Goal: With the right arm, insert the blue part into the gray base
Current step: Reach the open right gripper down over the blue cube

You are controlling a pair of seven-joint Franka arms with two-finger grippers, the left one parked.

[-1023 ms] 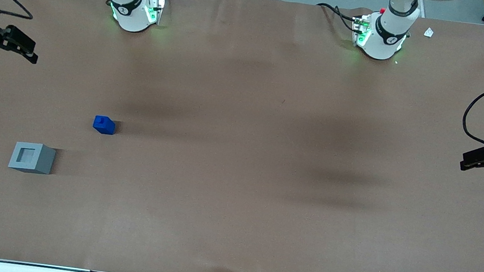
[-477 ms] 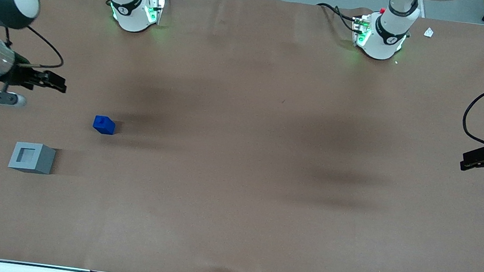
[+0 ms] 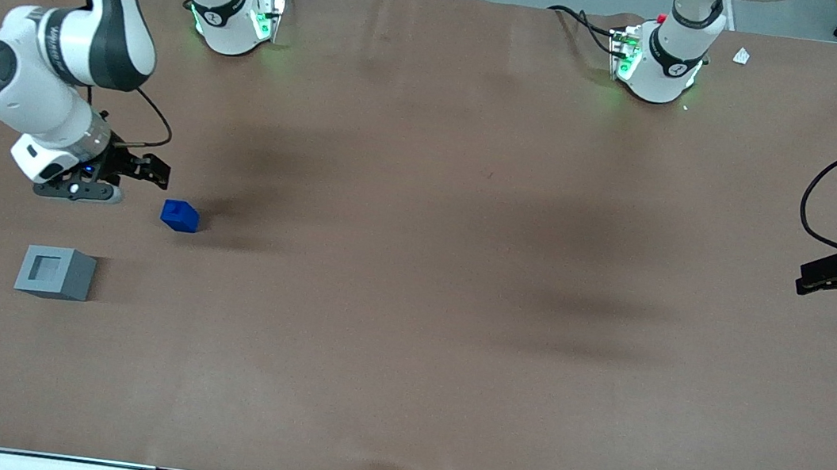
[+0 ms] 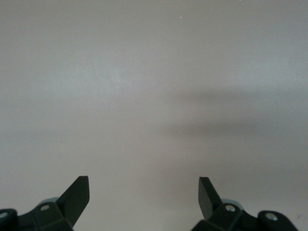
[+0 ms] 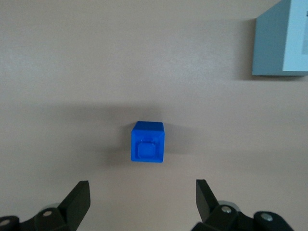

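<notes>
On brown table (image 3: 410, 306), blue part (image 3: 180, 215) beside gripper (image 3: 155, 172), jaws apart.

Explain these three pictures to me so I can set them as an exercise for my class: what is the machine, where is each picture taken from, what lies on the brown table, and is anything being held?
The machine is a pair of white robot arms bolted to a brown table. One picture looks down on the table from the front. The other two come from small cameras on the arms' wrists, looking past the black fingers.

Two things lie on the table. The blue part is a small block with a narrower step on top. The gray base is a larger block with a square recess in its top, and it sits nearer the front camera than the blue part.

The right arm is the working one. Its gripper is open and hangs just short of the blue part, holding nothing. Its wrist camera shows the blue part ahead of the spread fingers.
</notes>
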